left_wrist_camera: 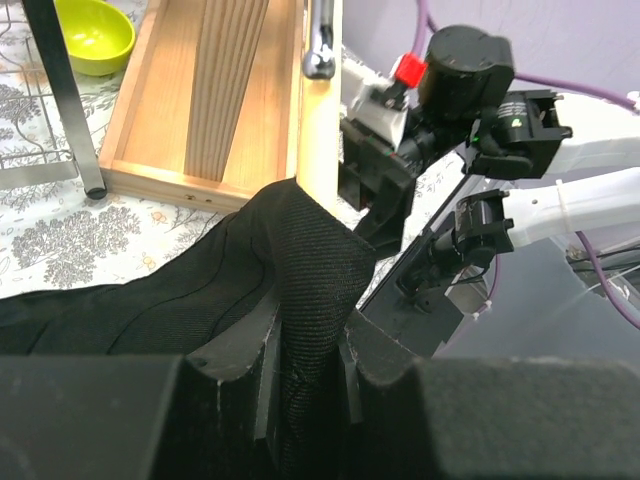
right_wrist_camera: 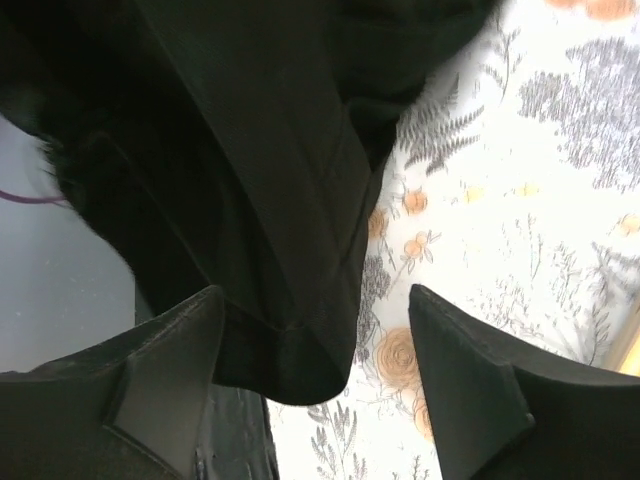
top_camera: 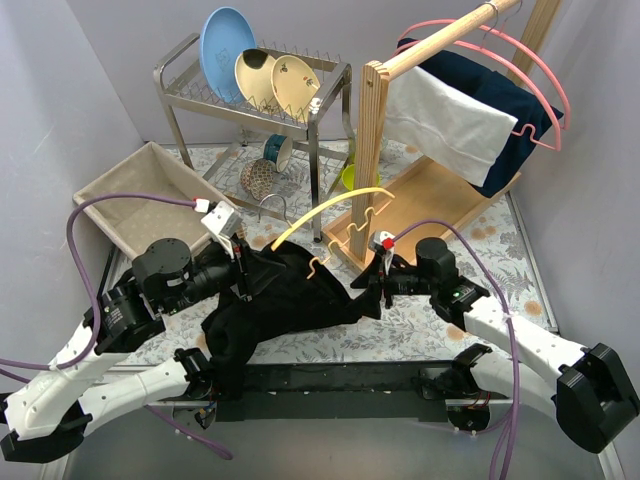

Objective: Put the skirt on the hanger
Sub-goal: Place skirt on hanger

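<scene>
The black skirt [top_camera: 290, 300] lies crumpled on the floral table between the two arms. My left gripper [top_camera: 240, 265] is shut on a raised fold of the skirt [left_wrist_camera: 300, 290], which fills the space between the jaws [left_wrist_camera: 305, 340]. A yellow hanger [top_camera: 330, 210] arcs above the skirt's far edge, its hook end down near the cloth. My right gripper [top_camera: 375, 290] is at the skirt's right corner. In the right wrist view this gripper [right_wrist_camera: 318, 330] is open, with the hemmed corner [right_wrist_camera: 290, 340] lying between the fingers, against the left one and apart from the right.
A wooden clothes rack [top_camera: 375, 150] with white and navy garments and pink hangers [top_camera: 540, 80] stands at the back right. A metal dish rack [top_camera: 250, 90] holds plates, with a beige bin [top_camera: 140, 195] to its left. A green bowl [left_wrist_camera: 95, 30] sits by the rack base.
</scene>
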